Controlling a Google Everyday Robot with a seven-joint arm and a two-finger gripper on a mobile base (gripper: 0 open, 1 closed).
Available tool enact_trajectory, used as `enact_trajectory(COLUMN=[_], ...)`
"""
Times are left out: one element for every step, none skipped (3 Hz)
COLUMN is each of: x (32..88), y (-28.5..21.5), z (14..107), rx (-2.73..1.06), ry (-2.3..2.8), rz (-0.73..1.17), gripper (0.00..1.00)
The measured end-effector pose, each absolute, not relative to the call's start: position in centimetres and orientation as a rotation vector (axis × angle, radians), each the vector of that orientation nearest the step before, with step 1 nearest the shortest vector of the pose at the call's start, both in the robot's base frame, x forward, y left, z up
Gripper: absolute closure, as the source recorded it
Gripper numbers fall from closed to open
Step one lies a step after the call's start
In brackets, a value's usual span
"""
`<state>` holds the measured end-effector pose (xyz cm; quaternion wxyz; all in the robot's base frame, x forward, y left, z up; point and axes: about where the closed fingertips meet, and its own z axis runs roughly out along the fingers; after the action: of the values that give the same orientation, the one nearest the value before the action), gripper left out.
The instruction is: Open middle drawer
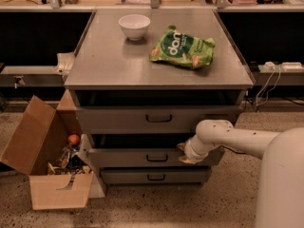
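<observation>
Low in the middle of the frame, the middle drawer point(137, 158) is seen between a taller drawer front above and a slimmer one below. Its small black handle point(157, 157) is turned forward, and a dark gap is shown above its front. The pincer point(183, 154) is placed against the right part of this drawer front, at the end of a white arm point(232, 137) reaching in from the lower right. The pincer is partly open. On the desk point(109, 65) a white bowl point(134, 26) and a green snack bag point(183, 48) are set near each other. An open cardboard box point(52, 191) is seen at lower left.
</observation>
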<state>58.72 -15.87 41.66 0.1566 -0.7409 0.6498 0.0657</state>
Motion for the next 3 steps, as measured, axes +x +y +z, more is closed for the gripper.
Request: enact_trajectory(x=[58.72, 58.72, 58.72], y=[-15.87, -15.86, -15.86], z=[41.66, 41.65, 41.65], rx=[-2.121, -2.121, -2.121], ry=[1.860, 1.860, 1.860], rz=[0.188, 0.188, 0.188], gripper=[0.63, 0.32, 0.07])
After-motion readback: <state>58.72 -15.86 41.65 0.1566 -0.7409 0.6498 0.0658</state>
